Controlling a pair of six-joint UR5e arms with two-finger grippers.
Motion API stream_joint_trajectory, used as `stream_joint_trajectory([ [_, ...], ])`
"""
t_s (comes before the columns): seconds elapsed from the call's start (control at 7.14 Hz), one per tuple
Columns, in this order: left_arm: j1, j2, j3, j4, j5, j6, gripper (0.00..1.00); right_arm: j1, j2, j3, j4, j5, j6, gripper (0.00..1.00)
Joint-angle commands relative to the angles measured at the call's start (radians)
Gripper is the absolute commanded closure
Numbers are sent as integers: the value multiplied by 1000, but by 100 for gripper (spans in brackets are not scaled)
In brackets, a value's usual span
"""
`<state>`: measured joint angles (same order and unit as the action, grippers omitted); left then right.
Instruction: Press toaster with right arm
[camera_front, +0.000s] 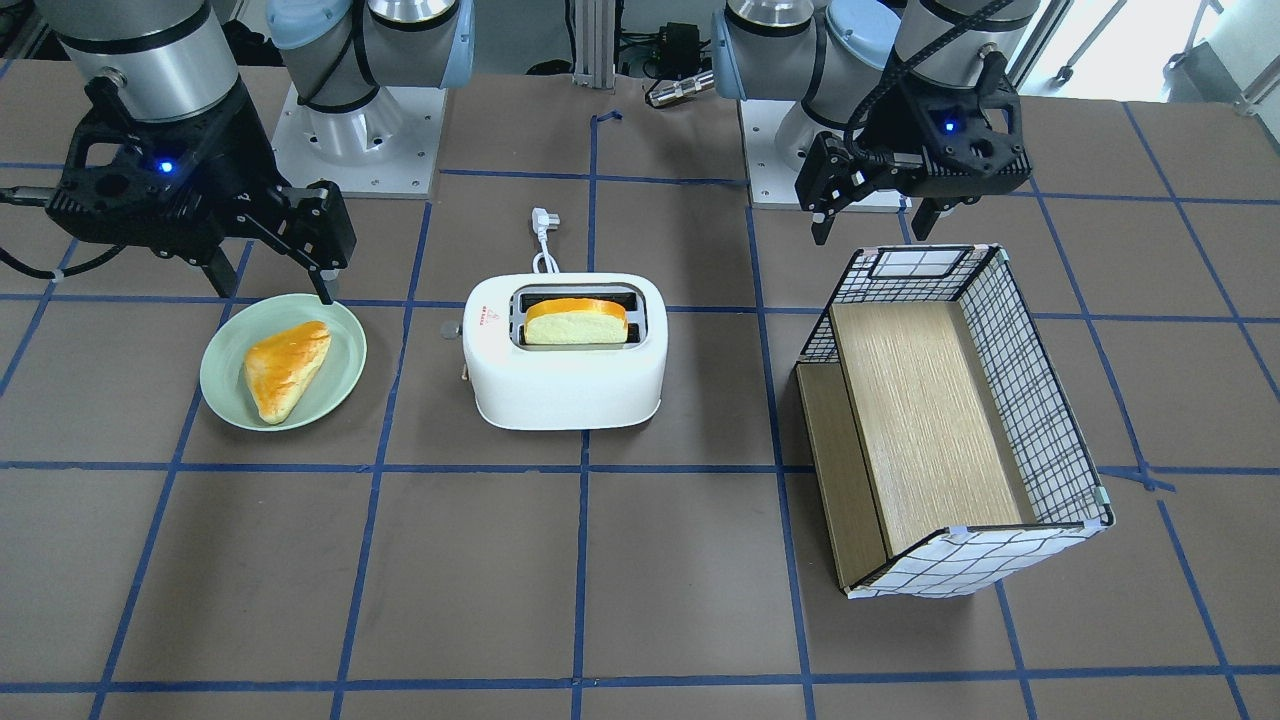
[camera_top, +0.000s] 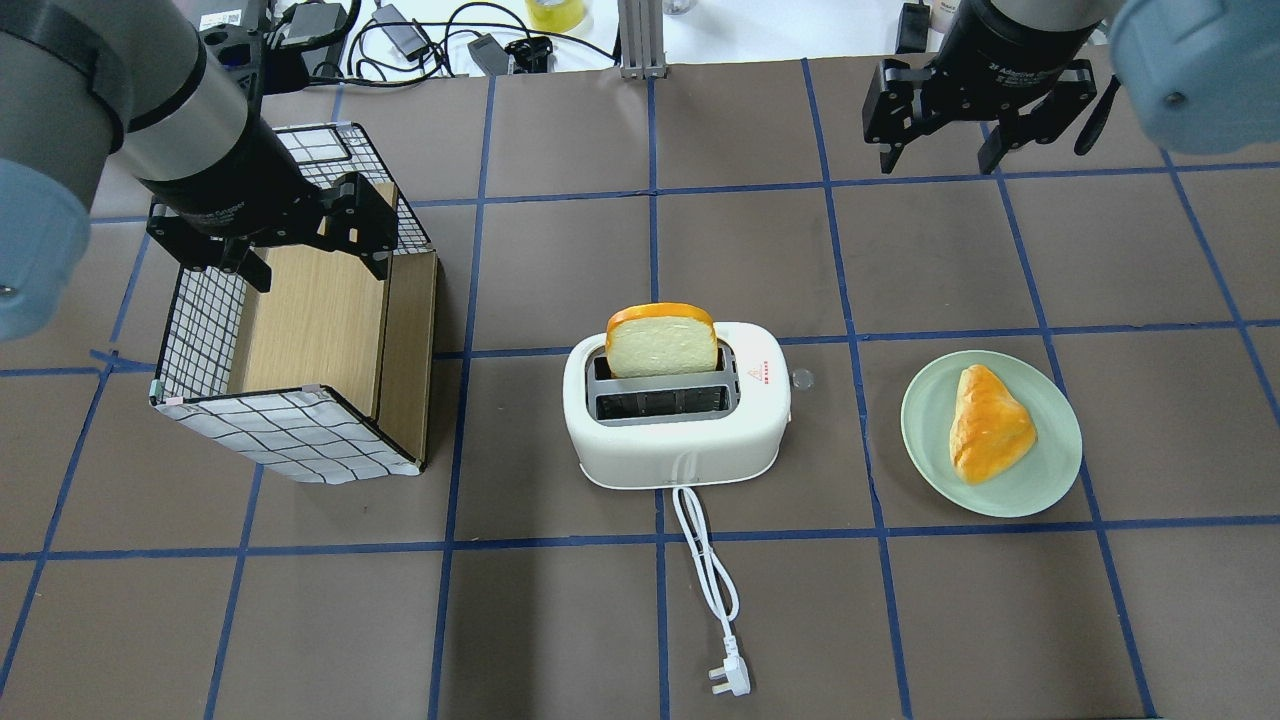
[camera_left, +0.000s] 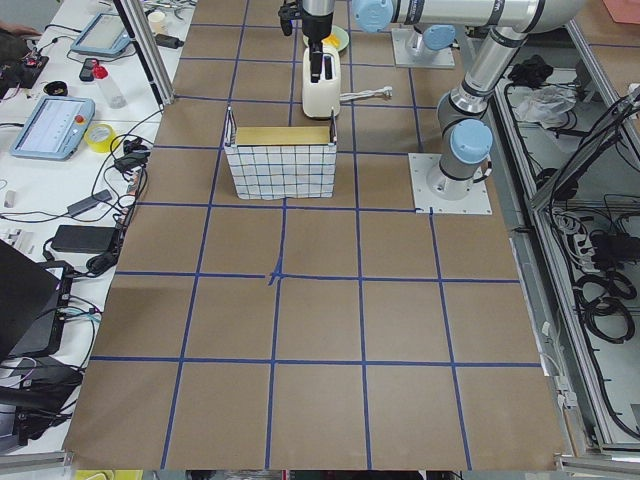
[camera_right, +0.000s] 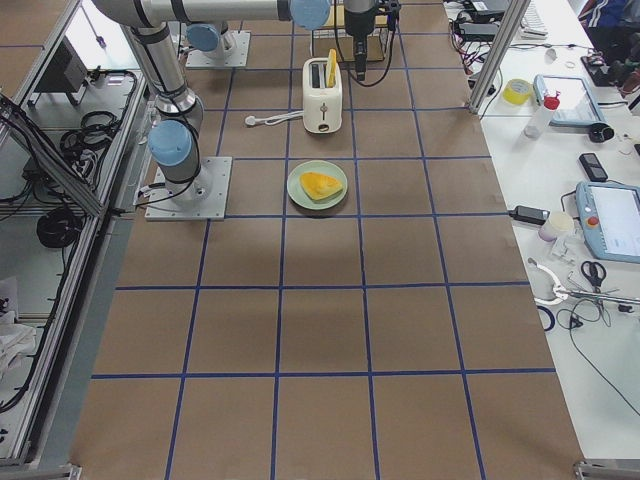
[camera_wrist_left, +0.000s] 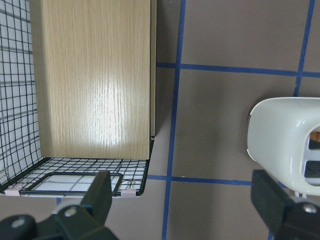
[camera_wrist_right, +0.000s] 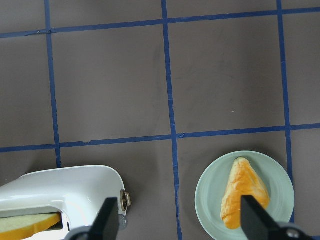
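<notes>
The white toaster (camera_top: 680, 440) stands at the table's middle with a slice of bread (camera_top: 660, 342) upright in its far slot. Its side lever (camera_top: 800, 379) sticks out on the side facing the plate. My right gripper (camera_top: 938, 160) is open and empty, hanging above the table beyond and to the right of the toaster, apart from it. In the front-facing view the right gripper (camera_front: 270, 285) hovers over the plate's back edge. The right wrist view shows the toaster's end (camera_wrist_right: 65, 192) and the lever (camera_wrist_right: 125, 199) on its right. My left gripper (camera_top: 318, 270) is open and empty over the basket.
A green plate (camera_top: 1050, 470) with a triangular pastry (camera_top: 988, 425) lies right of the toaster. A grid-patterned basket (camera_top: 290, 430) with a wooden insert stands on the left. The toaster's white cord and plug (camera_top: 727, 680) trail toward the robot's side.
</notes>
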<state>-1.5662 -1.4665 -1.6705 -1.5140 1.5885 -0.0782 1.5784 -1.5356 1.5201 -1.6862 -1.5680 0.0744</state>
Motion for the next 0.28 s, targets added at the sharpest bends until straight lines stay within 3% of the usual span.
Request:
stream_joint_trajectory([
  [0.0, 0, 0, 0, 0, 1, 0, 0, 0, 0, 0, -1, 0, -1, 0],
  [0.14, 0, 0, 0, 0, 1, 0, 0, 0, 0, 0, -1, 0, -1, 0],
])
